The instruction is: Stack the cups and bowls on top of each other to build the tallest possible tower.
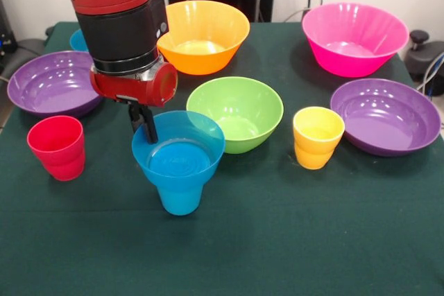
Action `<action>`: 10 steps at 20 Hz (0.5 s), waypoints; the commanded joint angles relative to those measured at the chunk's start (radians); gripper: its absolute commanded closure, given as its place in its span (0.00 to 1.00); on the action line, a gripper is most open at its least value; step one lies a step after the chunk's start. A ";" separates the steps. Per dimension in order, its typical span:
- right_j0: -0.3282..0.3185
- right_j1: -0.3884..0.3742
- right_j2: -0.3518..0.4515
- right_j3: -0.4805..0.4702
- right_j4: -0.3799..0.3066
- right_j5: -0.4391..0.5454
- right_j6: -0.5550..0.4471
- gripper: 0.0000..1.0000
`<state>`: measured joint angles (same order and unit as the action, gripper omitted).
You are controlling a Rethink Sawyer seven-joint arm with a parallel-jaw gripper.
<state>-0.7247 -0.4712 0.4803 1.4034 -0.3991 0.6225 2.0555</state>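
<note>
A small blue bowl [179,152] sits nested on top of the blue cup [180,199] at the front middle, forming a short tower. My gripper [143,124] comes down from above at the bowl's left rim, its black fingers [150,129] close together and pinching the rim. The red cup [57,147] stands apart at the left and the yellow cup [318,136] at the right. The lime green bowl [236,112] sits just behind the tower.
The orange bowl [202,36] and pink bowl [354,38] stand at the back. Purple bowls lie at the left [48,84] and right [385,116]. A second blue bowl [78,39] peeks out behind the arm. The green cloth [291,240] covers the table.
</note>
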 commanded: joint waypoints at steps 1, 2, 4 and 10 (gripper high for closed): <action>0.044 0.054 -0.006 0.060 -0.093 -0.061 -0.089 1.00; 0.043 0.054 -0.006 0.060 -0.093 -0.062 -0.088 1.00; 0.041 0.056 -0.005 0.056 -0.092 -0.060 -0.092 1.00; 0.033 0.062 0.000 0.040 -0.090 -0.048 -0.109 1.00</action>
<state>-0.7248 -0.4712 0.4803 1.4039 -0.3991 0.6225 2.0555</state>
